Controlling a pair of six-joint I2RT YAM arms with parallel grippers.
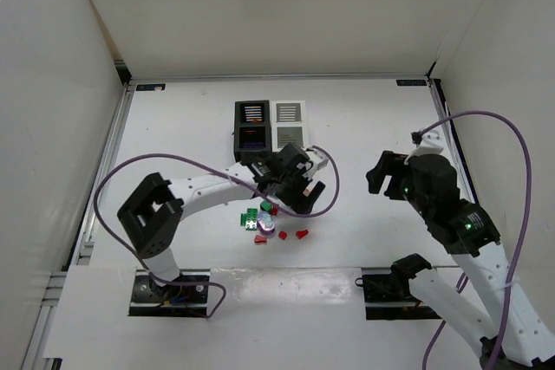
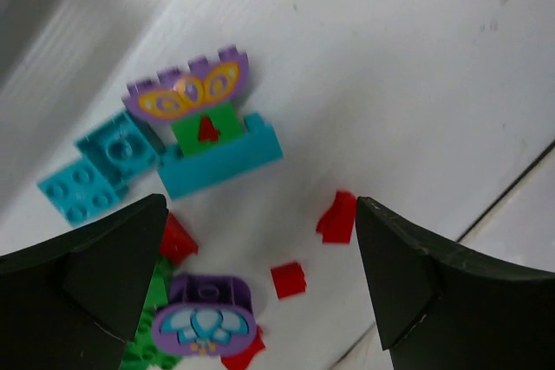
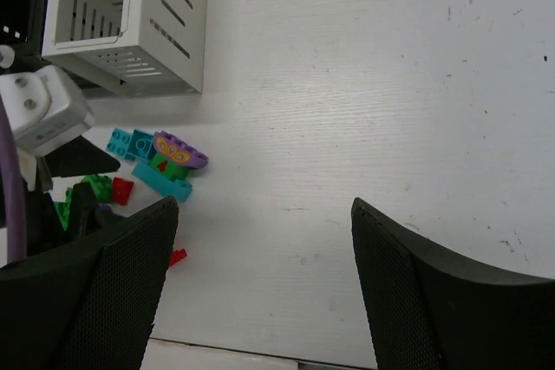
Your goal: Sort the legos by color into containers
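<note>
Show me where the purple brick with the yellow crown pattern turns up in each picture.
Top view: too small to pick out in the brick pile.
Left wrist: purple brick upper left.
Right wrist: purple brick left of centre, below the white bin.
Shared landmark: the teal brick beside it.

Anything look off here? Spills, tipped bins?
Nothing stands out. The bricks lie in one loose heap on the table under the open left gripper; the black bin and white bin sit side by side behind them.
</note>
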